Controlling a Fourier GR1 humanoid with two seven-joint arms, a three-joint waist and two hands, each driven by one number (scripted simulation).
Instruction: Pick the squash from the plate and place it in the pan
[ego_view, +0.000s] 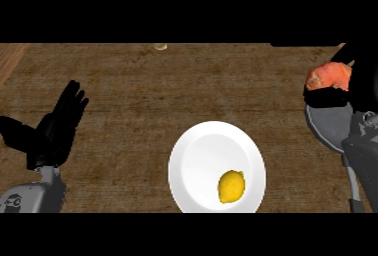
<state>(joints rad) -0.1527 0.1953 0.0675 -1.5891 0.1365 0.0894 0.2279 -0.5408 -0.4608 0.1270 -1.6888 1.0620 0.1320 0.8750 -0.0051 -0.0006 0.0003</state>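
- Right robot hand (362, 75) is clamped round the orange squash (328, 75), just above the grey round pan (328, 125), far right.
- Left robot hand (55, 130) rests open, fingers up.
- Yellow lemon (232, 186) sits on the white round plate (210, 137).

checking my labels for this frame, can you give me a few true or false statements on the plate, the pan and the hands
1. A yellow fruit lies on the white plate. True.
2. The orange squash lies on the plate. False: the right hand is curled round it at the far end of the pan.
3. The left hand is open with its fingers up, resting at the view's left and touching nothing. True.
4. The pan stands to the left of the plate. False: it stands to the plate's right, near the view's right edge.
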